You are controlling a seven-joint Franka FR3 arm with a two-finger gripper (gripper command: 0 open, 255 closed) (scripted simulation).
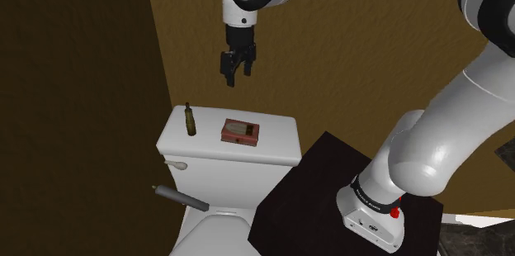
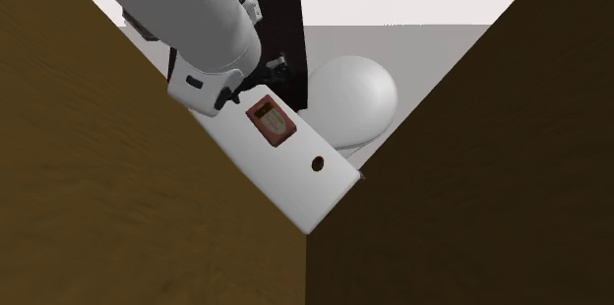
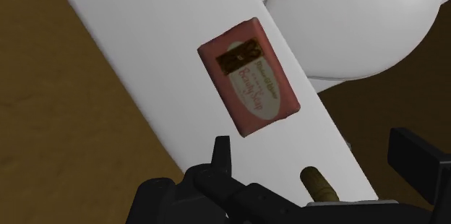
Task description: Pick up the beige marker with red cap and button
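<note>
The end effector (image 1: pixel 236 77) hangs open, fingers apart, in free air above the toilet tank lid (image 1: pixel 276 145). Directly beneath lies a red soap box (image 1: pixel 240 133). Farther off, the brownish marker (image 1: pixel 191 120) stands upright near the lid's end edge.

White arm (image 2: pixel 212 28) above white toilet tank lid (image 2: pixel 295 187), red box (image 2: pixel 269 121) on it, marker (image 2: pixel 317 164) end-on near the box, brown walls (image 2: pixel 98 205) flanking
</note>
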